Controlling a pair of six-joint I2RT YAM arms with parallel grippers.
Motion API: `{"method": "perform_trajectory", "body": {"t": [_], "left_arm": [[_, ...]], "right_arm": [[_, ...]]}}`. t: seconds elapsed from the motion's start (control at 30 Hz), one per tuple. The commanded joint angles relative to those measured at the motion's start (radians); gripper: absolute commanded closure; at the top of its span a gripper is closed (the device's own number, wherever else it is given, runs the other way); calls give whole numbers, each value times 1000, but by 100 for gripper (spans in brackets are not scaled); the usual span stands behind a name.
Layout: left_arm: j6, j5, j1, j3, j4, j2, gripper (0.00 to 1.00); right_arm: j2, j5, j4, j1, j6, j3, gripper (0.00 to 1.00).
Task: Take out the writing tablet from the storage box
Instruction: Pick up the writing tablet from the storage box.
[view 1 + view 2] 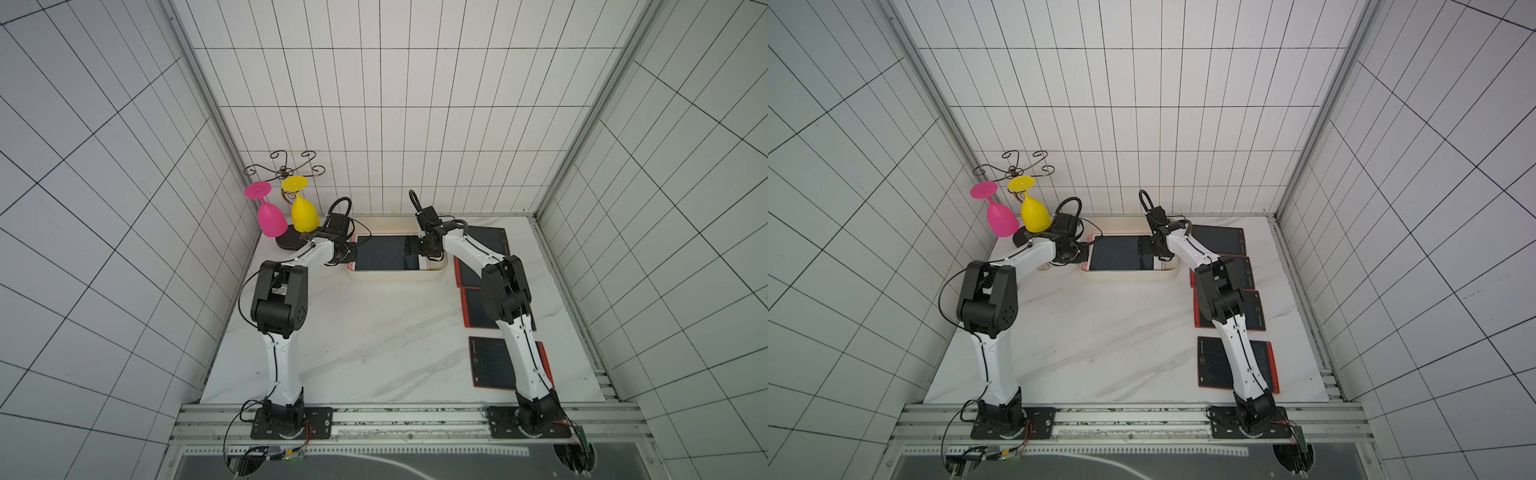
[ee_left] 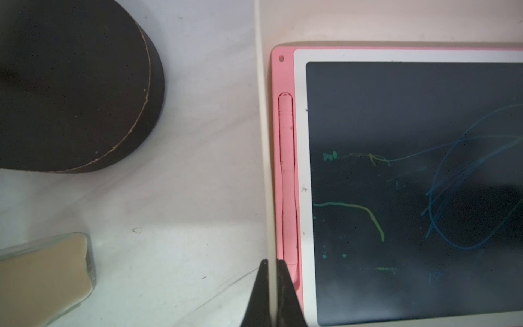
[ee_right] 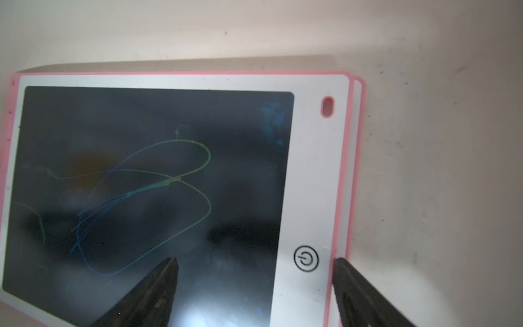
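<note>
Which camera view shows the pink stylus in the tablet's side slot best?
The left wrist view: the stylus lies close, nearly whole in its slot. The right wrist view cuts that side off. In both top views it is too small to make out.

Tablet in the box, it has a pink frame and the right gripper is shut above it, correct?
Not quite. The right gripper is open, not shut: the right wrist view shows its fingers well apart, one over the screen of the tablet, one at its edge by the power button. The tablet in the box does have a pink frame.
</note>
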Motion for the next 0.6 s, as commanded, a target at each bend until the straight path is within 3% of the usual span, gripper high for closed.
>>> {"method": "perform_trajectory", "body": {"t": [0.0,0.37,0.57], "left_arm": [[2,28,-12,5,39,-36,100],[2,29,-18,6,39,-40,100],[-1,34,-18,11,40,-37,100]], "right_arm": [[-65,-65,2,26,-1,38,15],[-89,-206,13,14,23,45,19],[-108,-363,37,-12,59,36,29]]}}
